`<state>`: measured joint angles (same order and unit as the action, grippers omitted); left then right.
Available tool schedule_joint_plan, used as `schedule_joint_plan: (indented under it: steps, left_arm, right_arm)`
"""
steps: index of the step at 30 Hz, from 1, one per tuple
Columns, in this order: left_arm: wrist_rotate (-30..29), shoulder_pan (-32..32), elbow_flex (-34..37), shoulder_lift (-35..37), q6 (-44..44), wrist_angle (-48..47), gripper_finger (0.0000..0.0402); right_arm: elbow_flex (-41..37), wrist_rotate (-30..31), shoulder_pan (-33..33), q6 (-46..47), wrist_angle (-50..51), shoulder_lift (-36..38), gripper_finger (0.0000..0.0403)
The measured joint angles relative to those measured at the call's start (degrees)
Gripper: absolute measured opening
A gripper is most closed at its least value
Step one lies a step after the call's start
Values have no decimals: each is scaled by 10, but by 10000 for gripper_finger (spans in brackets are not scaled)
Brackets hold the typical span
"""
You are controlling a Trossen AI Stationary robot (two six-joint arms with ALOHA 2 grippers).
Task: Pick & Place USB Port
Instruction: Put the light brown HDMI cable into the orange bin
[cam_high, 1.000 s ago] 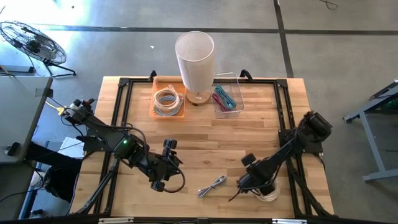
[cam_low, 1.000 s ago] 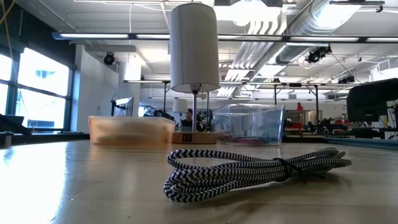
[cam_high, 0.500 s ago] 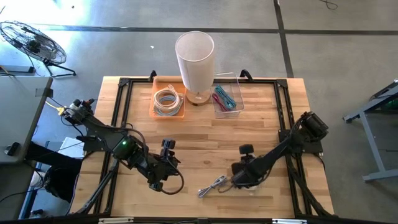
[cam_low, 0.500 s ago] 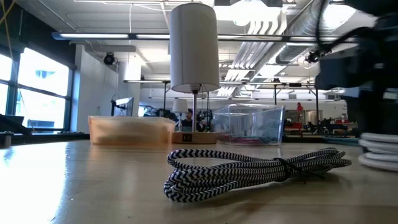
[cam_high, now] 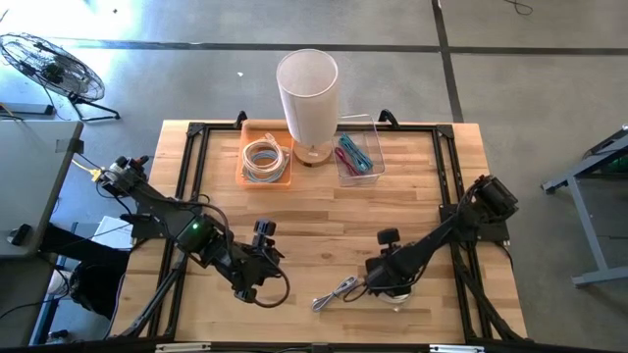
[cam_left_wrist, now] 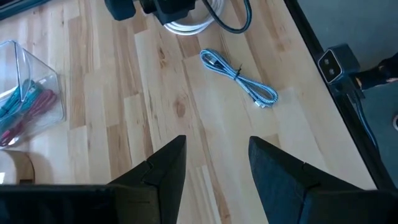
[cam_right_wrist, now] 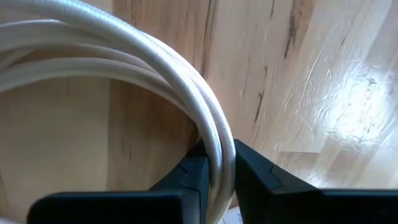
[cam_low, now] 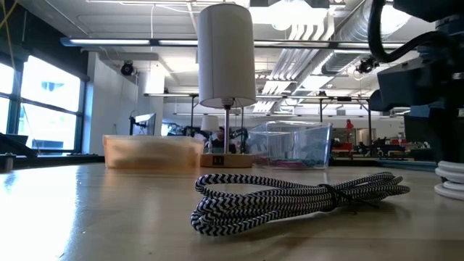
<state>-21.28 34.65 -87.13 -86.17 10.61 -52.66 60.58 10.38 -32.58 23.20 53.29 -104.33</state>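
A white coiled cable (cam_high: 397, 292) lies on the table near the front right, with my right gripper (cam_right_wrist: 216, 177) shut on it from above. The coil also shows at the right edge of the low view (cam_low: 452, 177). Just left of it lies a bundled black-and-white braided cable (cam_high: 336, 291), tied in the middle, resting on its side (cam_low: 290, 199). My left gripper (cam_left_wrist: 214, 168) hovers open over the table's front left (cam_high: 257, 263), holding nothing. My right gripper pinches the strands of the white coil's loop (cam_right_wrist: 217, 146) between its two fingers (cam_right_wrist: 194, 177). The fingers come from above, pointing steeply down, and lie across the strands. The rest of the coil lies on the tabletop.
At the far edge stand an orange tray (cam_high: 244, 176) with a white cable coil, a white-shaded lamp (cam_high: 307, 93) and a clear bin (cam_high: 376, 165) with coloured cables. Bare wood spans the table's middle.
My right gripper has moved toward the table's left edge, closer to the braided cable, and its wrist has rolled. The white coil has slid left along the table with it, coming into the low view. The braided cable has stayed put.
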Motion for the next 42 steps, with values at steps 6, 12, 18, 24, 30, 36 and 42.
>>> schedule_joint_plan:
  steps: [6, 12, 18, 24, 30, 36, 42]
  left_arm:
    - [0, 0, 0, 0, 4, 0, 169]
    - [0, 0, 0, 0, 4, 0, 169]
    - [0, 0, 0, 0, 4, 0, 169]
    - [-1, 0, 0, 0, 4, 0, 169]
    - [-1, 0, 0, 0, 4, 0, 169]
    - [-3, 0, 0, 0, 4, 0, 169]
    - [-27, 0, 0, 0, 2, 2, 169]
  right_arm:
    - [0, -1, 8, -1, -6, 1, 44]
    - [0, -15, 8, -14, -12, 1, 50]
    - [1, -26, 8, -37, -15, 2, 40]
    - [1, -28, 9, -42, -18, 2, 37]
    - [1, -41, 9, -40, -36, 2, 35]
    - [21, -40, 9, -23, -17, 23, 34]
    - [77, 30, 19, -21, 23, 84, 34]
